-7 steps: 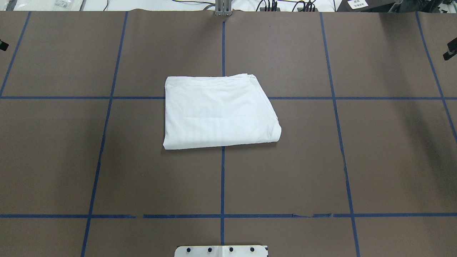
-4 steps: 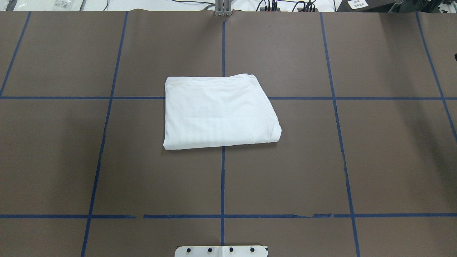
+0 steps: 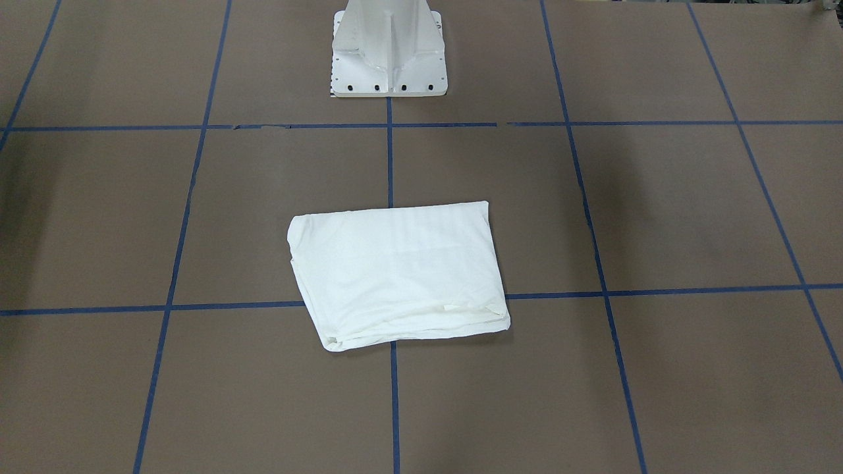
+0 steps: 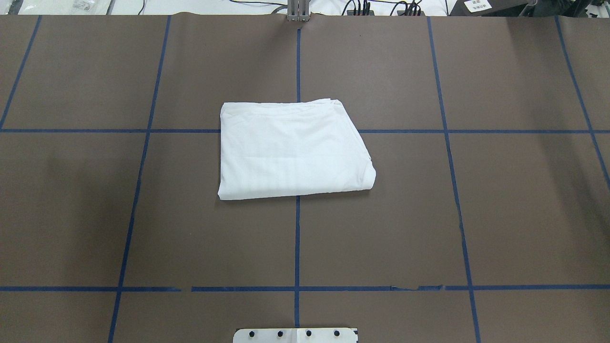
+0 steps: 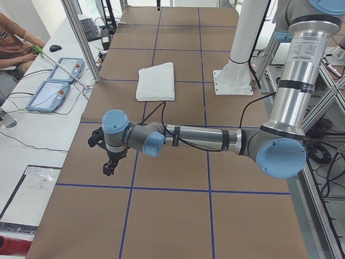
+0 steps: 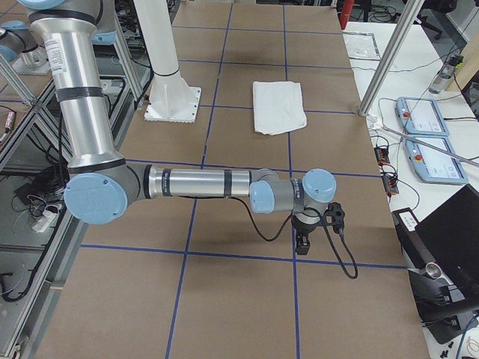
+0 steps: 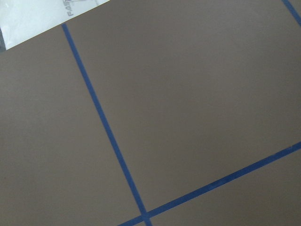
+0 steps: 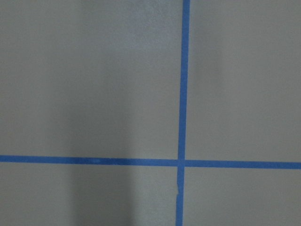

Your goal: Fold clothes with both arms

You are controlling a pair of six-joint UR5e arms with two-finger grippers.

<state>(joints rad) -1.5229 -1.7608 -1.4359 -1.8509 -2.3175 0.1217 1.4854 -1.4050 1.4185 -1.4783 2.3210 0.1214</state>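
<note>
The white T-shirt (image 4: pixel 293 150) lies folded into a compact rectangle at the middle of the brown table; it also shows in the front view (image 3: pixel 398 273) and both side views (image 5: pixel 156 81) (image 6: pixel 278 106). No print or collar shows. My left arm reaches out over the table's left end, its black gripper (image 5: pixel 108 169) pointing down, far from the shirt. My right gripper (image 6: pixel 302 247) hangs the same way over the right end. Neither holds cloth; I cannot tell whether they are open or shut. Both wrist views show brown table and blue tape, the left one also a white printed sheet.
The white pedestal base (image 3: pixel 388 49) stands at the robot's side of the table (image 4: pixel 295 335). Blue tape lines grid the brown surface. An operator (image 5: pixel 13 43) and teach pendants (image 5: pixel 54 81) (image 6: pixel 426 120) are beyond the far edge, by aluminium posts (image 5: pixel 81 38).
The black gripper tips at the left and right edges of the overhead view have moved outward and out of that view. The folded shirt has not moved.
</note>
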